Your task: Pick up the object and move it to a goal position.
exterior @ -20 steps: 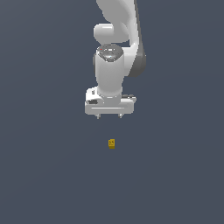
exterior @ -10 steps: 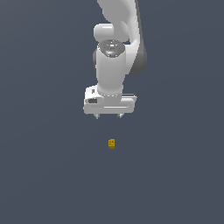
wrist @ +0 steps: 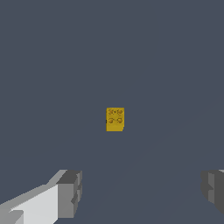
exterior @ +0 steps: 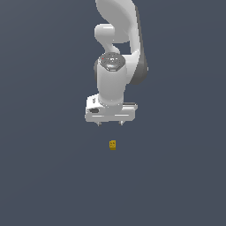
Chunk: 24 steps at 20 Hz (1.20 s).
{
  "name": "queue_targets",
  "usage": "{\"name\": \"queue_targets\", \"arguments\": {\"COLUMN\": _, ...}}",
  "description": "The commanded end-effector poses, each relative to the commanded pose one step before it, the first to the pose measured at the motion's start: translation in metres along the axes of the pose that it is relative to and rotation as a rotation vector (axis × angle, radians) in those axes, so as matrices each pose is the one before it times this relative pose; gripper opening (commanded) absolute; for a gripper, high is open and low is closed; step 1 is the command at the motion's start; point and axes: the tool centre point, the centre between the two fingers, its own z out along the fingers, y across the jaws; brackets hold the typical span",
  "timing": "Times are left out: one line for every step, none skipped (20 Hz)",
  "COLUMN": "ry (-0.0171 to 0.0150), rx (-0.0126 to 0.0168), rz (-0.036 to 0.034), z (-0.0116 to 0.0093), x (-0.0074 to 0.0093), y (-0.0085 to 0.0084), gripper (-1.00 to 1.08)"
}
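Observation:
The object [exterior: 112, 145] is a tiny yellow-orange block with faint dark marks, lying on the flat grey floor. In the wrist view the object [wrist: 115, 119] sits ahead of the two grey fingertips [wrist: 70, 194], well apart from them. My white gripper [exterior: 110, 124] hangs above and slightly behind the block, pointing down, not touching it. Its fingers stand wide apart with nothing between them. No goal marker shows in either view.
A plain dark grey surface [exterior: 176, 176] fills both views. The white arm [exterior: 117, 53] rises behind the gripper toward the top of the exterior view.
The gripper has shifted a little lower. The block has not moved.

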Motion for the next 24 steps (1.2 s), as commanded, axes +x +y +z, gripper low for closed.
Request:
{"name": "queue_targets", "arguments": {"ry": -0.00366, "rx": 0.00498, "rz": 0.00086, "z": 0.01301, "x": 0.00623, "y": -0.00069, "gripper": 1.00}}
{"name": "queue_targets", "arguments": {"ry": -0.00144, "rx": 0.00250, "rz": 0.00050, "z": 0.00613, "x": 0.00293, "y": -0.00029, "gripper": 1.00}}
{"name": "queue_targets", "arguments": {"ry": -0.00146, "rx": 0.00257, "rz": 0.00055, "z": 0.00659, "x": 0.00305, "y": -0.00034, "gripper": 1.00}}
{"name": "queue_targets", "arguments": {"ry": -0.00158, "rx": 0.00284, "rz": 0.00065, "z": 0.00714, "x": 0.00315, "y": -0.00034, "gripper": 1.00}}
{"name": "queue_targets", "arguments": {"ry": -0.00162, "rx": 0.00296, "rz": 0.00073, "z": 0.00749, "x": 0.00316, "y": -0.00035, "gripper": 1.00}}
{"name": "queue_targets", "arguments": {"ry": -0.00155, "rx": 0.00291, "rz": 0.00077, "z": 0.00720, "x": 0.00288, "y": -0.00030, "gripper": 1.00}}
{"name": "queue_targets", "arguments": {"ry": -0.00143, "rx": 0.00272, "rz": 0.00076, "z": 0.00679, "x": 0.00260, "y": -0.00028, "gripper": 1.00}}
{"name": "queue_targets", "arguments": {"ry": -0.00134, "rx": 0.00259, "rz": 0.00076, "z": 0.00640, "x": 0.00234, "y": -0.00025, "gripper": 1.00}}
{"name": "queue_targets", "arguments": {"ry": -0.00121, "rx": 0.00237, "rz": 0.00073, "z": 0.00595, "x": 0.00209, "y": -0.00023, "gripper": 1.00}}
{"name": "queue_targets", "arguments": {"ry": -0.00112, "rx": 0.00222, "rz": 0.00071, "z": 0.00553, "x": 0.00186, "y": -0.00020, "gripper": 1.00}}
{"name": "queue_targets", "arguments": {"ry": -0.00107, "rx": 0.00214, "rz": 0.00071, "z": 0.00512, "x": 0.00165, "y": -0.00015, "gripper": 1.00}}
{"name": "queue_targets", "arguments": {"ry": -0.00092, "rx": 0.00187, "rz": 0.00064, "z": 0.00463, "x": 0.00144, "y": -0.00015, "gripper": 1.00}}
{"name": "queue_targets", "arguments": {"ry": -0.00082, "rx": 0.00167, "rz": 0.00059, "z": 0.00416, "x": 0.00125, "y": -0.00013, "gripper": 1.00}}
{"name": "queue_targets", "arguments": {"ry": -0.00076, "rx": 0.00156, "rz": 0.00057, "z": 0.00372, "x": 0.00108, "y": -0.00009, "gripper": 1.00}}
{"name": "queue_targets", "arguments": {"ry": -0.00057, "rx": 0.00118, "rz": 0.00044, "z": 0.00317, "x": 0.00091, "y": -0.00013, "gripper": 1.00}}
{"name": "queue_targets", "arguments": {"ry": -0.00057, "rx": 0.00118, "rz": 0.00044, "z": 0.00275, "x": 0.00076, "y": -0.00005, "gripper": 1.00}}
{"name": "queue_targets", "arguments": {"ry": -0.00049, "rx": 0.00102, "rz": 0.00039, "z": 0.00228, "x": 0.00061, "y": -0.00002, "gripper": 1.00}}
{"name": "queue_targets", "arguments": {"ry": -0.00028, "rx": 0.00059, "rz": 0.00023, "z": 0.00170, "x": 0.00046, "y": -0.00008, "gripper": 1.00}}
{"name": "queue_targets", "arguments": {"ry": -0.00028, "rx": 0.00059, "rz": 0.00023, "z": 0.00128, "x": 0.00033, "y": 0.00000, "gripper": 1.00}}
{"name": "queue_targets", "arguments": {"ry": 0.00000, "rx": 0.00000, "rz": 0.00000, "z": 0.00064, "x": 0.00019, "y": -0.00012, "gripper": 1.00}}
{"name": "queue_targets", "arguments": {"ry": 0.00000, "rx": 0.00000, "rz": 0.00000, "z": 0.00021, "x": 0.00006, "y": -0.00004, "gripper": 1.00}}
{"name": "queue_targets", "arguments": {"ry": -0.00118, "rx": -0.00019, "rz": -0.00003, "z": -0.00069, "x": -0.00080, "y": 0.00019, "gripper": 1.00}}
{"name": "queue_targets", "arguments": {"ry": 0.00000, "rx": 0.00000, "rz": 0.00000, "z": 0.00038, "x": 0.00000, "y": 0.00000, "gripper": 1.00}}
{"name": "queue_targets", "arguments": {"ry": 0.00000, "rx": 0.00000, "rz": 0.00000, "z": 0.00112, "x": 0.00000, "y": -0.00001, "gripper": 1.00}}
